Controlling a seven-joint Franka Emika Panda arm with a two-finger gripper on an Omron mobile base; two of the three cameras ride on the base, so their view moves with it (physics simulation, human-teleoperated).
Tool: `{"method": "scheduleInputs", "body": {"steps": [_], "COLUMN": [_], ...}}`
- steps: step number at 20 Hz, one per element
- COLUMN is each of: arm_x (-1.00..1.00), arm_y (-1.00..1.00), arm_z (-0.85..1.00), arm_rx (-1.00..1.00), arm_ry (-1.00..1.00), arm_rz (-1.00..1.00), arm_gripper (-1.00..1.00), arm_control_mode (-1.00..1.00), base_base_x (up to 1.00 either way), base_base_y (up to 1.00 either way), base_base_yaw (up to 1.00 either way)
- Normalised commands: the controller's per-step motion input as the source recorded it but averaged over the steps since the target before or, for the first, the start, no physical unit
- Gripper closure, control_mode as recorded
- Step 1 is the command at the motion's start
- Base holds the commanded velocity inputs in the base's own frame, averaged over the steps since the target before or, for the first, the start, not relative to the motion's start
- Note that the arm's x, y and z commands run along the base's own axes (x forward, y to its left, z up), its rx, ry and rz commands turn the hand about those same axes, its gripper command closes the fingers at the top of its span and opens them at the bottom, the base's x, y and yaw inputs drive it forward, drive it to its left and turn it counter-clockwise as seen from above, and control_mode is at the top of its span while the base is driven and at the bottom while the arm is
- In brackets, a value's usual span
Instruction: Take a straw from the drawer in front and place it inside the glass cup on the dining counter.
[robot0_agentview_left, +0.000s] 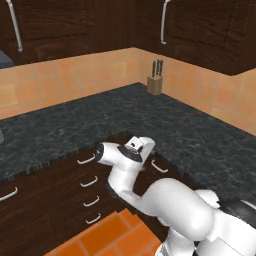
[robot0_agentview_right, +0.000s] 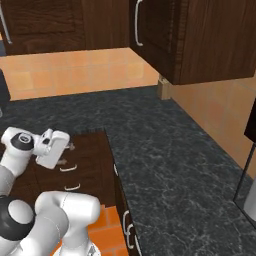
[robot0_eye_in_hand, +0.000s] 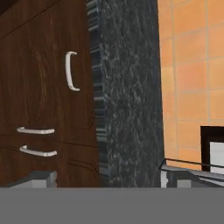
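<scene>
The drawer (robot0_eye_in_hand: 52, 65) is a dark brown wooden front with a curved silver handle (robot0_eye_in_hand: 72, 72), just under the black granite counter's edge. It is shut. Its handle also shows in the left base view as the drawer handle (robot0_agentview_left: 159, 166). My gripper (robot0_eye_in_hand: 107, 178) faces this front from a short distance, open, its tips far apart with nothing between them. The white hand (robot0_agentview_left: 141, 147) hovers at the inner corner of the cabinets, also seen as the hand (robot0_agentview_right: 54, 146) in the right base view. The straw is hidden. The glass cup and the dining counter are out of view.
A black speckled counter (robot0_agentview_left: 100, 120) wraps the corner, with a knife block (robot0_agentview_left: 155, 82) at the back. A stack of narrow drawers (robot0_agentview_left: 90, 182) sits left of the corner. Cabinet door handles (robot0_eye_in_hand: 36, 130) lie beside the drawer. Orange floor tiles (robot0_agentview_left: 105, 235) lie below.
</scene>
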Motion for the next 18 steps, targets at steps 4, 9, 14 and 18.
{"method": "scheduleInputs", "body": {"steps": [4,9,14,18], "arm_x": [0.03,0.12,0.31,0.41], "arm_y": [-0.07,-0.29,-0.28,-0.12], "arm_z": [-0.79,-0.66,-0.58,-0.50], "arm_rx": [-0.27,-0.24,-0.18,-0.09], "arm_ry": [0.00,0.00,0.00,-0.01], "arm_rz": [0.00,0.00,0.00,0.00], "arm_gripper": [-1.00,-1.00,-1.00,-1.00], "arm_control_mode": [-1.00,-1.00,-1.00,-1.00], "base_base_x": [0.00,0.00,0.00,0.00], "base_base_y": [0.00,0.00,0.00,0.00], "base_base_yaw": [0.00,0.00,0.00,0.00]}}
